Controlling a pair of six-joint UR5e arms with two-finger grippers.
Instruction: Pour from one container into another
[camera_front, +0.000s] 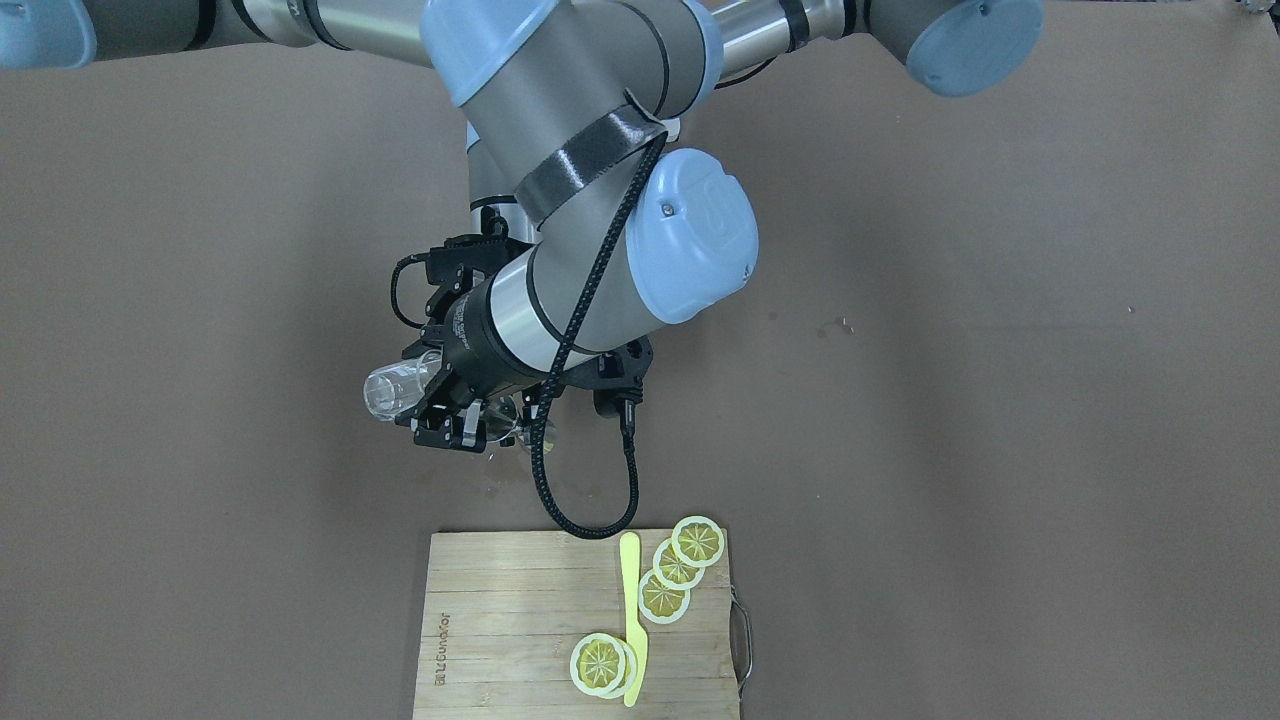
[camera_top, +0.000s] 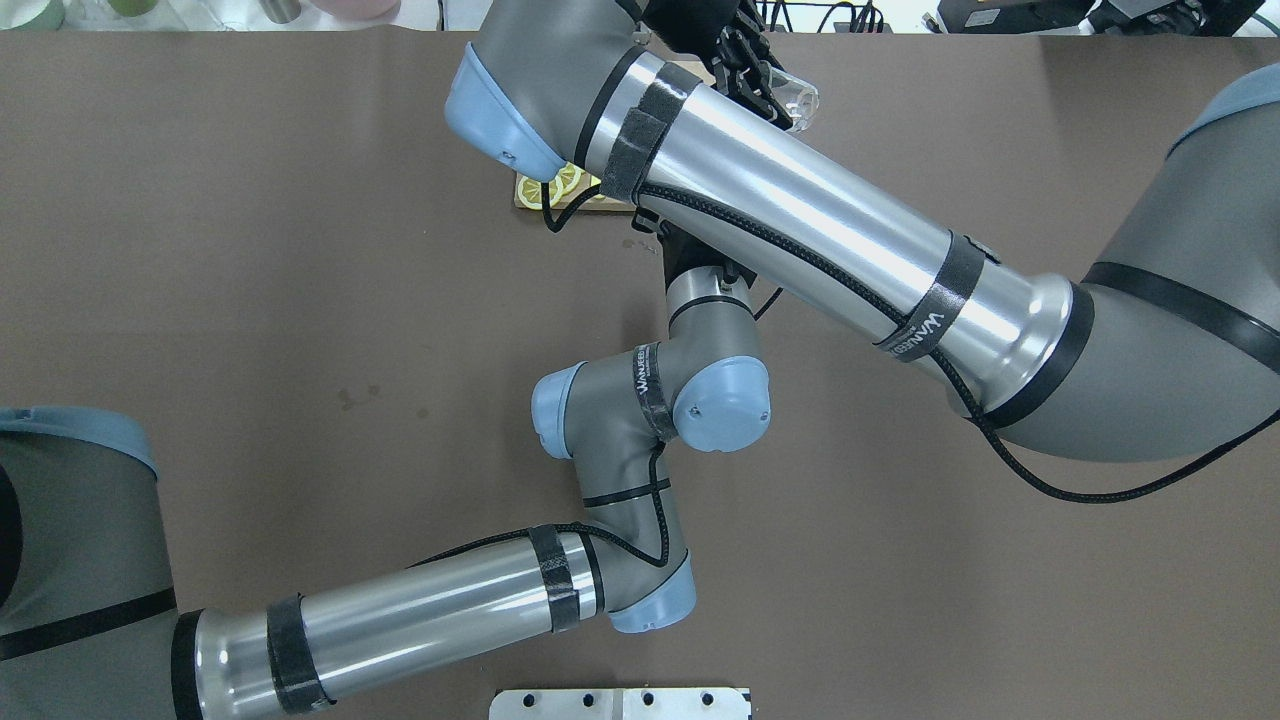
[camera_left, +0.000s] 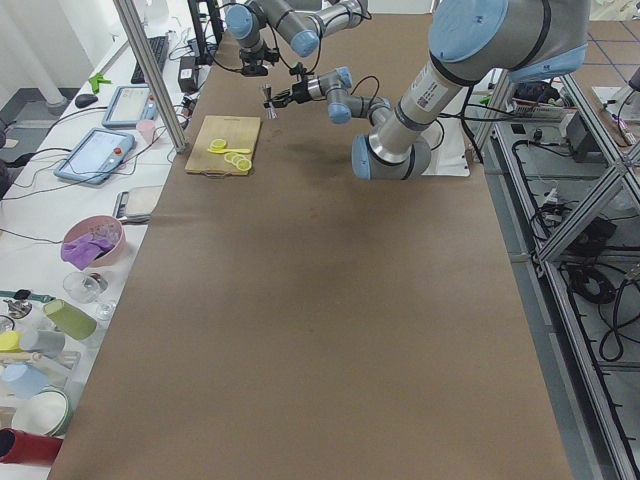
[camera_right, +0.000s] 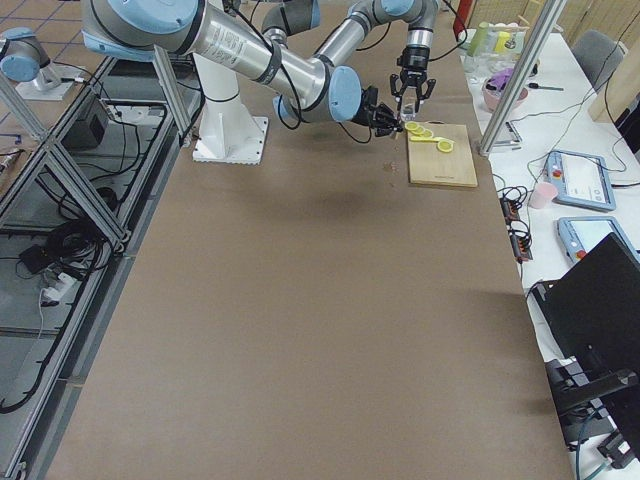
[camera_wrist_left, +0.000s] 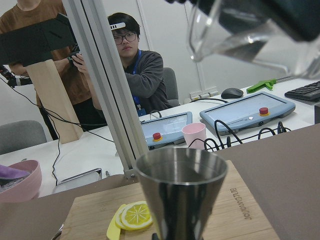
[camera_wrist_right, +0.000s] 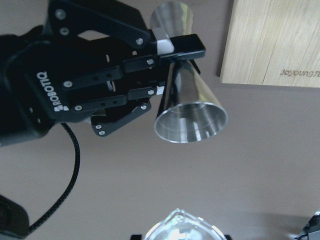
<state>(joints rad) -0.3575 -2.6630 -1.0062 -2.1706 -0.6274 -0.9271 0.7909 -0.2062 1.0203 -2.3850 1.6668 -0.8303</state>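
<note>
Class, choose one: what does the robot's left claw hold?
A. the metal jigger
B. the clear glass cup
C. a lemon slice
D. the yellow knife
A: the right wrist view shows the left claw shut on the metal jigger at its narrow waist, while the right claw holds the glass cup.

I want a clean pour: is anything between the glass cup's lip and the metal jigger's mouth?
Nothing visible. In the left wrist view the tilted clear glass cup hangs above the open mouth of the silvery metal hourglass-shaped jigger, only air between them.
</note>
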